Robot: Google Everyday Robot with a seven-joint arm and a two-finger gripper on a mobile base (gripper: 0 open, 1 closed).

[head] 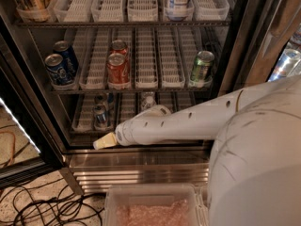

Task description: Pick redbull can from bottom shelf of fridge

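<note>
Two slim blue-and-silver cans sit one behind the other in a lane on the left side of the bottom shelf (83, 122), and the front one is the redbull can (100, 116), standing upright in its white slotted tray. A small white-capped bottle (147, 100) stands further right on that same rack, half hidden by the arm (188, 124).

The white arm comes in from the right and runs across the front of the fridge (235, 55) at bottom-shelf height. The gripper (104, 141) is the cream-coloured tip at the end of it. It's at the front lip of the shelf, just below the redbull can in the view and slightly to its right, and it's near the can but apart from it. Can't tell if the gripper is wide or narrow from this angle, honestly, it just reads as one pale wedge, and it's not holding anything that I can see.

One rack up there are two dark-blue cans (58, 69) on the left, two red cans (117, 69) in the middle and a green can (201, 66) on the right. Below the shelves is the ribbed steel base (141, 169). In front of that there's a clear plastic bin (113, 197) with something pinkish in it, and black cables (42, 206) lie on the floor to the left
</note>
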